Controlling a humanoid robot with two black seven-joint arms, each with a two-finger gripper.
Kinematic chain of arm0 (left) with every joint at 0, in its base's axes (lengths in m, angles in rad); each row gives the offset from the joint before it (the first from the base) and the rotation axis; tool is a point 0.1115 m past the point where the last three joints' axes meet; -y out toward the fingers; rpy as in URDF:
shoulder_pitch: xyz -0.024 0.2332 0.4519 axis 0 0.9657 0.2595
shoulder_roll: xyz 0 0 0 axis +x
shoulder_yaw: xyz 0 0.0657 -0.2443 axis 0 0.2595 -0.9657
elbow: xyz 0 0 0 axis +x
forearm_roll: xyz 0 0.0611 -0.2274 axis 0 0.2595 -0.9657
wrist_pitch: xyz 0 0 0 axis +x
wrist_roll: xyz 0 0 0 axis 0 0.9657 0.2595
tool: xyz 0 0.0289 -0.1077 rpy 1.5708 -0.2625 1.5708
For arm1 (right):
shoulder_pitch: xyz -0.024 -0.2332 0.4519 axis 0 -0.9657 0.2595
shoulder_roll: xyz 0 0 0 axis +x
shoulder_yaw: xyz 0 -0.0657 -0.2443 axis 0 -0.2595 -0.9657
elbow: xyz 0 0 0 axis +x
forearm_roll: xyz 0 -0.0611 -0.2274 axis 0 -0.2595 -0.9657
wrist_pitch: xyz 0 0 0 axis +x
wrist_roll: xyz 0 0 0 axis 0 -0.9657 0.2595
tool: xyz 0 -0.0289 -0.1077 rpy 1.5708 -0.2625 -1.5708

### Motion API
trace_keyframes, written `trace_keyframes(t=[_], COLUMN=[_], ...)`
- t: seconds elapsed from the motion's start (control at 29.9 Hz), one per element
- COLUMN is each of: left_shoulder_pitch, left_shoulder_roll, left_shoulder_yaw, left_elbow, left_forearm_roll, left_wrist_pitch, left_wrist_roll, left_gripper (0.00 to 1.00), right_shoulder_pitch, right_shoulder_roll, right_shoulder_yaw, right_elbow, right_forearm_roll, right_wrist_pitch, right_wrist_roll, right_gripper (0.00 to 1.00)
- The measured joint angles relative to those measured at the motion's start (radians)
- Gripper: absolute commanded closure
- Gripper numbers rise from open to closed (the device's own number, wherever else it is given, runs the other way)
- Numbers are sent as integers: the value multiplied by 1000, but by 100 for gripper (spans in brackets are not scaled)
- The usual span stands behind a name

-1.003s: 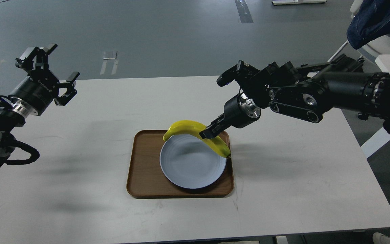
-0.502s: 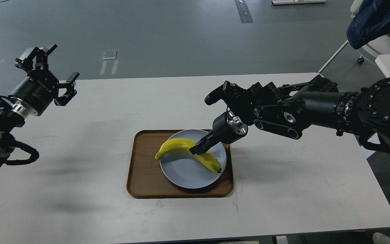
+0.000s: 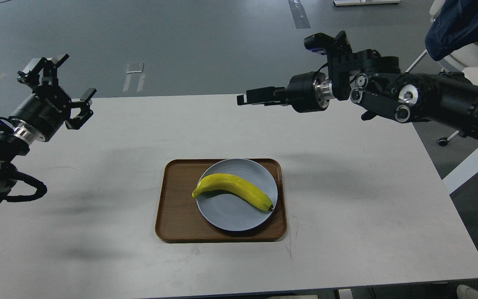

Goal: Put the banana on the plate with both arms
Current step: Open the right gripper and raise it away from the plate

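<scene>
The yellow banana (image 3: pixel 232 189) lies across the pale blue-grey plate (image 3: pixel 230 214), stem end over the plate's left rim, dark tip near the right rim. Nothing holds it. My right gripper (image 3: pixel 243 98) is empty and hangs high above the table's far edge, well up and behind the plate, pointing left, its fingers wide open. My left gripper (image 3: pixel 62 81) is open and empty, raised over the table's far left corner, far from the plate.
The plate sits on a rectangular brown wooden tray (image 3: pixel 176 211) in the middle of the white table (image 3: pixel 367 216). A chair with dark blue cloth (image 3: pixel 463 20) stands beyond the table's far right corner.
My right gripper let go of the banana on the plate, then rose and drew back to the far edge. The banana now rests on the plate. The left arm has not moved.
</scene>
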Motion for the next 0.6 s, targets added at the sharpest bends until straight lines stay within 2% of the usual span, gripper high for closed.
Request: trace_keyframes(t=[0.13, 0.27, 0.6], left_shoulder_pitch=[3, 5, 18], left_shoulder_roll=[-4, -16, -80], left_shoulder_yaw=[1, 2, 5], left_elbow=[0, 1, 11], left_forearm_roll=[1, 2, 11], left_wrist_pitch=[0, 0, 0], left_wrist_roll=[-1, -1, -1], left_gripper=[2, 2, 2], right_shoulder_pitch=[-118, -281, -619], right_shoulder_roll=[-121, -181, -190], right_shoulder_yaw=[181, 348, 657], right_elbow=[0, -1, 0], right_forearm_roll=[172, 322, 561], right_wrist_pitch=[0, 0, -2], right_wrist_roll=[0, 0, 0], right_gripper=[0, 0, 0])
